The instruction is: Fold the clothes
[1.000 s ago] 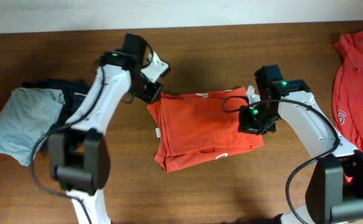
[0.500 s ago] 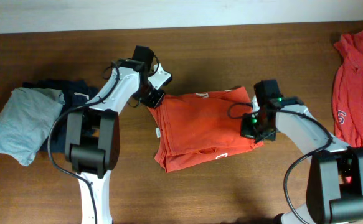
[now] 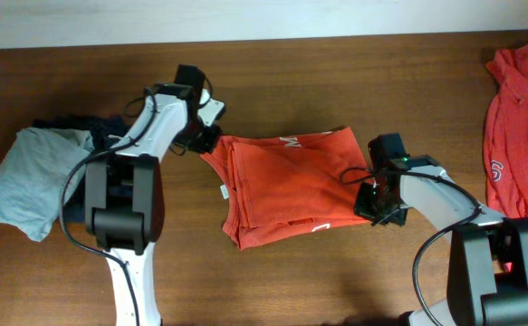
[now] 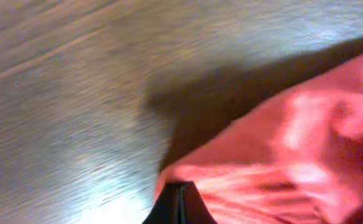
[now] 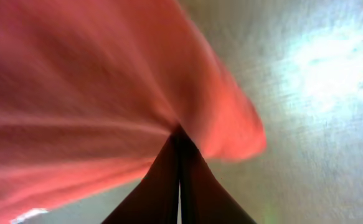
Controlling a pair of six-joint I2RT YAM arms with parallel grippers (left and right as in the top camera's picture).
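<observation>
- My left end effector [image 3: 206,145] grips the shirt [image 3: 291,186] by its upper-left corner; my right end effector [image 3: 376,201] grips its lower-right corner.
- It lies on the bench [image 3: 336,281], long axis running between them.

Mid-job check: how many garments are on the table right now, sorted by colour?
Orange-red: 2, the folded T-shirt at centre and the loose T-shirt at the right edge
Light grey: 1, the grey garment at the left
Dark navy: 1, the navy garment beside the grey one
Total: 4
</observation>
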